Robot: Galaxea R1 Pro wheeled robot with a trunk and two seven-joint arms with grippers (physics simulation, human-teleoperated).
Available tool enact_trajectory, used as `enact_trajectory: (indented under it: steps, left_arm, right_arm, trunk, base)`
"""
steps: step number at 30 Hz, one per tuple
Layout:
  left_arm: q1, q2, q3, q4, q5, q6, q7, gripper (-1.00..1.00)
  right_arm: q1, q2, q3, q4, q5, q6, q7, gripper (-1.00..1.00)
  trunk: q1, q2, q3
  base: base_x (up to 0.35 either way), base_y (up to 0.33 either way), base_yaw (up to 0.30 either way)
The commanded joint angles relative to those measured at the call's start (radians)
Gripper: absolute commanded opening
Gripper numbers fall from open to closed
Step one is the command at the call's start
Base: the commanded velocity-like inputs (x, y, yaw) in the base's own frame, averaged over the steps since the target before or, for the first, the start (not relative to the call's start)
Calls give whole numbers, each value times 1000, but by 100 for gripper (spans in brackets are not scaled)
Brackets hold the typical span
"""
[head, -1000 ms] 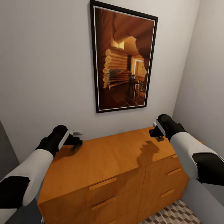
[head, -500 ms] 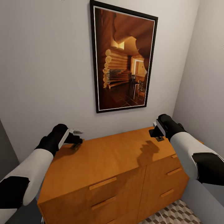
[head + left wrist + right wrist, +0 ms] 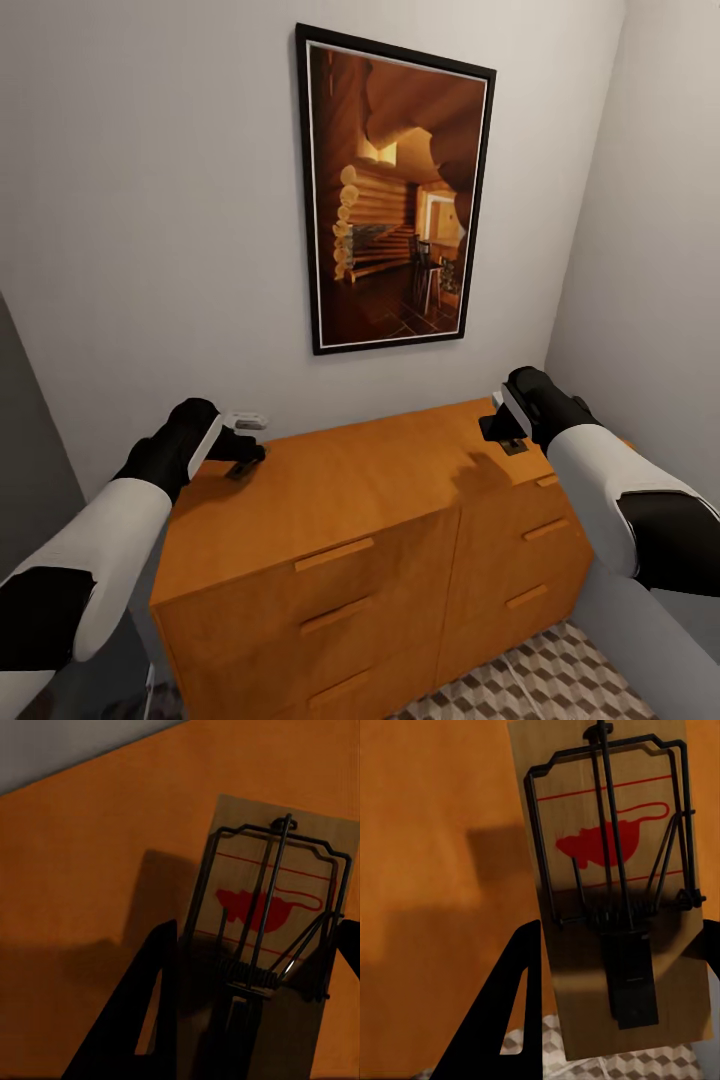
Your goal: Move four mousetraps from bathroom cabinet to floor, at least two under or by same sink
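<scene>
Mousetraps sit one in each of my grippers above the cabinet [image 3: 330,500]: my left gripper [image 3: 243,462] is closed on one mousetrap [image 3: 270,922], my right gripper [image 3: 505,438] on another [image 3: 611,870], jaws narrow against the board edges; I judge the carrying step is in hand; next I must turn toward the sink and lower both onto the bathroom floor [image 3: 545,680]; the orange top is bare, beneath a framed picture [image 3: 395,190] on a grey wall.
</scene>
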Motion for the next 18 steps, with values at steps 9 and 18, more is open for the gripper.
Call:
enact_trajectory:
  steps: [9, 18]
  left_arm:
    - [-1, 1, -5, -1, 2, 3, 0, -100]
    - [-1, 1, -5, -1, 2, 3, 0, -100]
  right_arm:
    - [-1, -1, 7, -1, 8, 4, 11, -100]
    - [-1, -1, 7, -1, 8, 4, 11, -100]
  trunk:
    - [0, -1, -1]
    - [0, -1, -1]
  base:
    - [-9, 0, 0]
    - [0, 0, 0]
